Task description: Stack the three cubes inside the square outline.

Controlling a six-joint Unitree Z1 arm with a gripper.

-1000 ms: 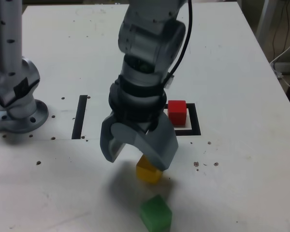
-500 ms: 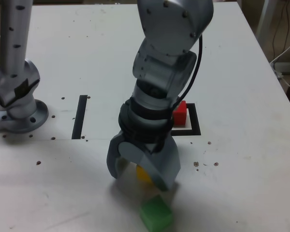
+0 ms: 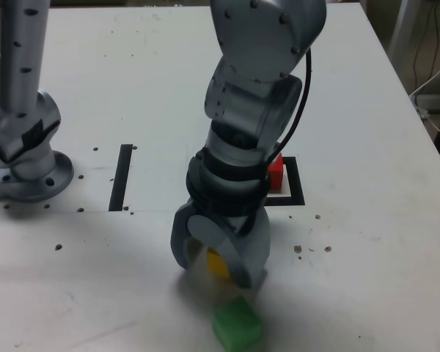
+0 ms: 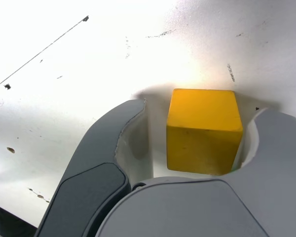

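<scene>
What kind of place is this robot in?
Probably a lab or workshop. A robot arm with a gripper works over a scuffed white table, with loose cables off at the exterior view's right.

1 green cube [image 3: 237, 324] near end effector [image 3: 214, 275] (bare table [image 3: 381, 257], exterior view's bottom centre).

A black strip [image 3: 121, 177] marks the white table [image 3: 367, 257]; pale cable [image 3: 429, 121] hangs beyond.

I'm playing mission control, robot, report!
Gripper open around yellow cube. Yellow not gripped. Red cube partly hidden behind arm.
</scene>
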